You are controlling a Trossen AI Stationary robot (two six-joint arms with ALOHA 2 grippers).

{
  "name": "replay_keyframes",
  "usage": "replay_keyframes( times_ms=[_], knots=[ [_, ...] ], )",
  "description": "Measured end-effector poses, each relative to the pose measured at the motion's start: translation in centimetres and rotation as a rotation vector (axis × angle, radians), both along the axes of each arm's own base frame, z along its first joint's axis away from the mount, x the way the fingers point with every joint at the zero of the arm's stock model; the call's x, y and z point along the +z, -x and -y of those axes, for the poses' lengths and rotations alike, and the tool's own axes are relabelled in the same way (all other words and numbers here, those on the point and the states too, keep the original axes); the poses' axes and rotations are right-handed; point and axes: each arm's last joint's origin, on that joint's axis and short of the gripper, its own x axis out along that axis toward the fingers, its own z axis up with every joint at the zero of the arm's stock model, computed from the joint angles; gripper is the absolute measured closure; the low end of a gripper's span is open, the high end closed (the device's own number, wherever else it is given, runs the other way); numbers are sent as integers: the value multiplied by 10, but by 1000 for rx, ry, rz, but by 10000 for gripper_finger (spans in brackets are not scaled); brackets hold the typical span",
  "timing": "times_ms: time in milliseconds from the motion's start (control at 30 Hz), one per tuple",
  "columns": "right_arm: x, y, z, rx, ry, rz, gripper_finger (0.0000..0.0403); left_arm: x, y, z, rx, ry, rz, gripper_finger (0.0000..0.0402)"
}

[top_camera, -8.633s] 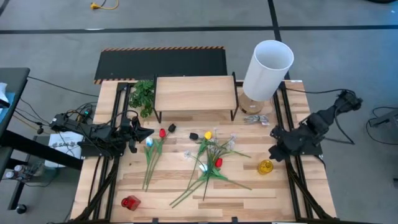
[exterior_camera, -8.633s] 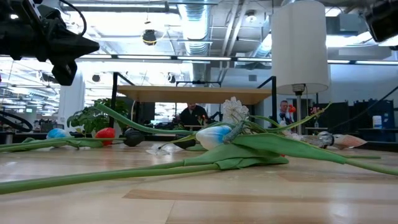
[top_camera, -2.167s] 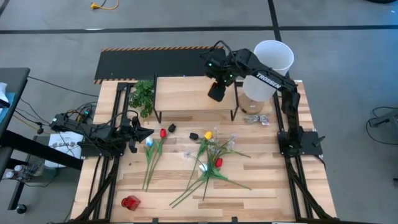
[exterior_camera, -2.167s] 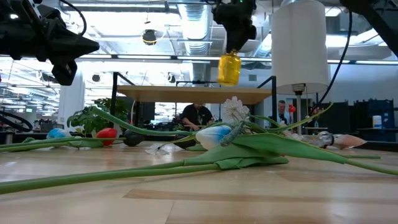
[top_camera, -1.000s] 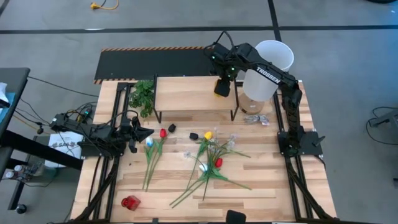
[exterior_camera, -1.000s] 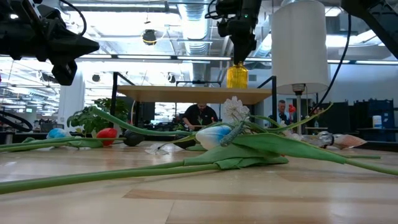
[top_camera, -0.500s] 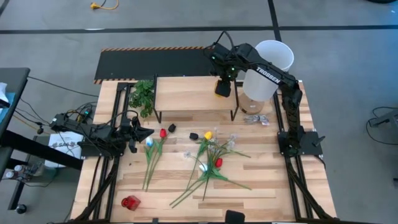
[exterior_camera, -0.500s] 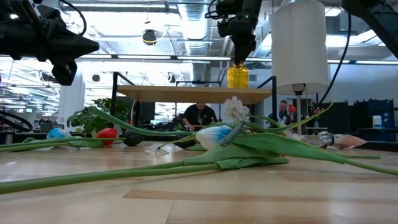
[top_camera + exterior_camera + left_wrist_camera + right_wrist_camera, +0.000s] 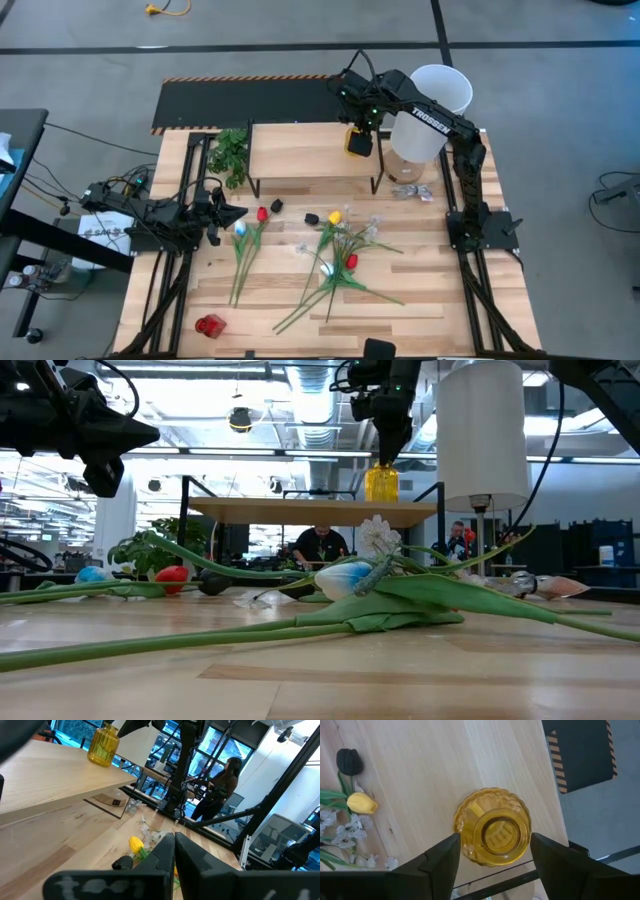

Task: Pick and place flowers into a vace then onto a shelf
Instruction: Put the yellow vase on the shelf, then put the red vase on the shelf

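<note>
Wooden shelf [image 9: 313, 148] now carries the yellow glass vase [image 9: 491, 829], set empty at its corner as my right gripper [image 9: 492, 851] spreads and lets go, poised straight above. Flowers [image 9: 337, 252] lie unpicked on the table, my left gripper [image 9: 174, 851] parked, pressed together.

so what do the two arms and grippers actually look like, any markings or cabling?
Both arms are dark, near-black jointed links. The right arm carries white TROSSEN lettering along one link, with small green lights near its wrist; its right gripper has two broad, flat black fingers. The left arm has loose black cables trailing off its base; its left gripper ends in two slim black fingers.
</note>
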Motion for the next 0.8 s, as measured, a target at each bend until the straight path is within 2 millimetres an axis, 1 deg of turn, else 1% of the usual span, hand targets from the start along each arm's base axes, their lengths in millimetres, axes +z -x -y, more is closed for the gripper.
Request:
replay_keyframes(
  times_ms=[267,400,633,800],
  knots=[
    [-1,3,-2,-1,-17,-30,168,0,0,0,0,0,0,401],
    [2,4,-2,-26,-16,-16,168,0,0,0,0,0,0,401],
    [27,15,-8,-58,34,56,168,0,0,0,0,0,0,401],
    [48,31,-18,-124,54,121,168,0,0,0,0,0,0,401]
  ],
)
